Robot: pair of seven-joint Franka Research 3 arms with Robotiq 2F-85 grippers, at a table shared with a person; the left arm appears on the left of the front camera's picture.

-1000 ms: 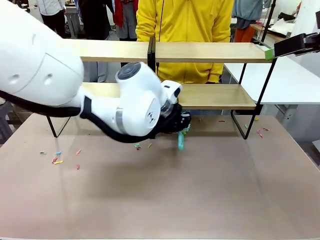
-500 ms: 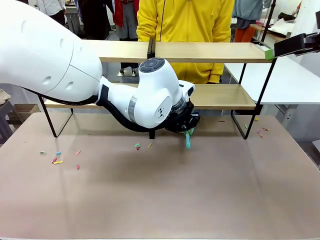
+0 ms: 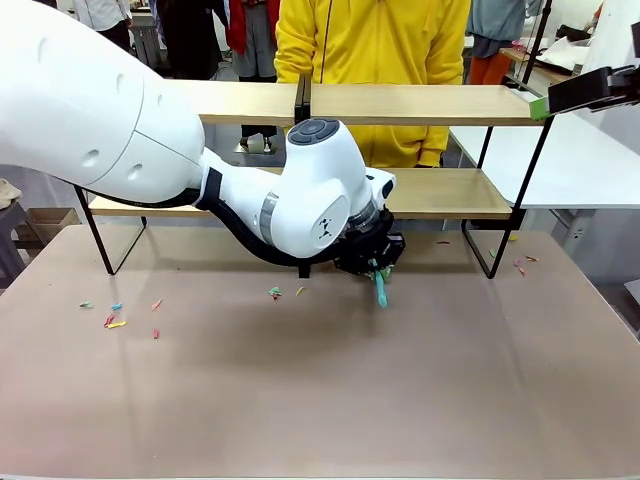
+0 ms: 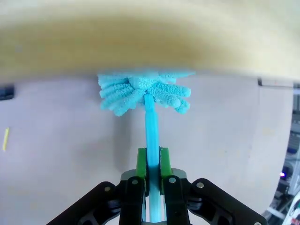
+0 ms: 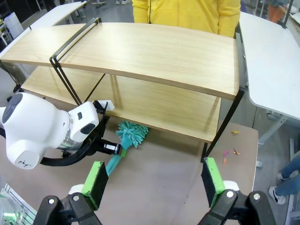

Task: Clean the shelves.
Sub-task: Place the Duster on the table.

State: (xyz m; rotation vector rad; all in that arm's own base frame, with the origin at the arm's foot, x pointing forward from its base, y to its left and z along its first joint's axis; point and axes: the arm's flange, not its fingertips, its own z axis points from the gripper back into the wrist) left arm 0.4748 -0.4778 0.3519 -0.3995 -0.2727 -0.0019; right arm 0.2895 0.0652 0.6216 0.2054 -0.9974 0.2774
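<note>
- Shelves (image 3: 430, 104): two light-wood tiers on a black frame, standing at the far side of the table (image 3: 320, 400), in front of a person in a yellow top (image 3: 372, 40).
- Left gripper (image 4: 151, 161): green pads clamped on the handle of a turquoise duster (image 4: 143, 93). In the front view the gripper (image 3: 378, 268) sits just in front of the lower tier, right of the centre post (image 3: 303, 95).
- Duster: in the left wrist view its fluffy head lies right at the front edge of the lower board; whether it touches cannot be determined. In the right wrist view the head (image 5: 132, 133) lies under the edge of the lower board, above the table.
- Right gripper (image 5: 154, 180): jaws spread wide, nothing between them, positioned high above the table and facing the shelves (image 5: 140, 51).
- Debris (image 3: 115, 315): small coloured scraps on the table at left, more near the centre post foot and by the right frame leg.
</note>
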